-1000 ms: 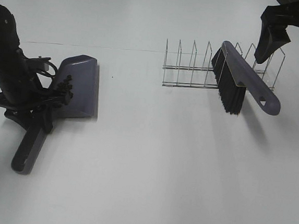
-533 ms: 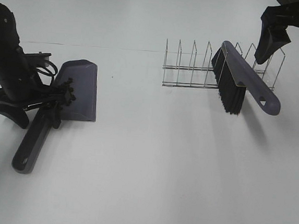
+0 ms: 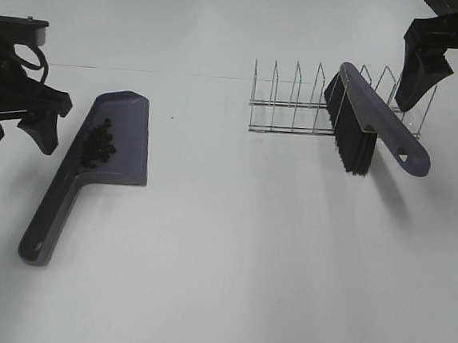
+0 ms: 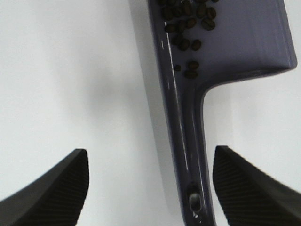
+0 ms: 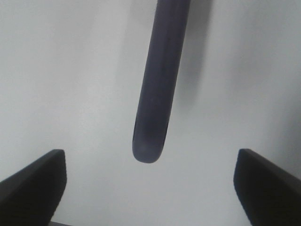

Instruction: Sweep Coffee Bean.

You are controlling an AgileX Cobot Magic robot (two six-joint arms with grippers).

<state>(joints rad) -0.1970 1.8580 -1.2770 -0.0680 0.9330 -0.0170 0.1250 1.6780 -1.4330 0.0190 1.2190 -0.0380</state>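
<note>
Beans in the dustpan, both grippers free

The dustpan (image 3: pixel 93 168) lies flat on the counter (image 3: pixel 245 261); the coffee bean (image 3: pixel 96 144) cluster sits in its tray, just beside the left gripper (image 3: pixel 20 125), which is released. Farther, the right gripper (image 3: pixel 454 75) hangs wide apart, empty, above the brush (image 3: pixel 369 132).

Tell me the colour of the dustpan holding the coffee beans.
The dustpan is a dull greyish purple, clearest in the left wrist view.

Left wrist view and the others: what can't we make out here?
- Dustpan: left wrist view's edge cuts off its front lip and part of the coffee beans.
- Coffee beans: too small to count in the high view.
- Brush: right wrist view shows only the handle end; bristles out of frame.
- Right hand: partly cut by the high view's edge.
</note>
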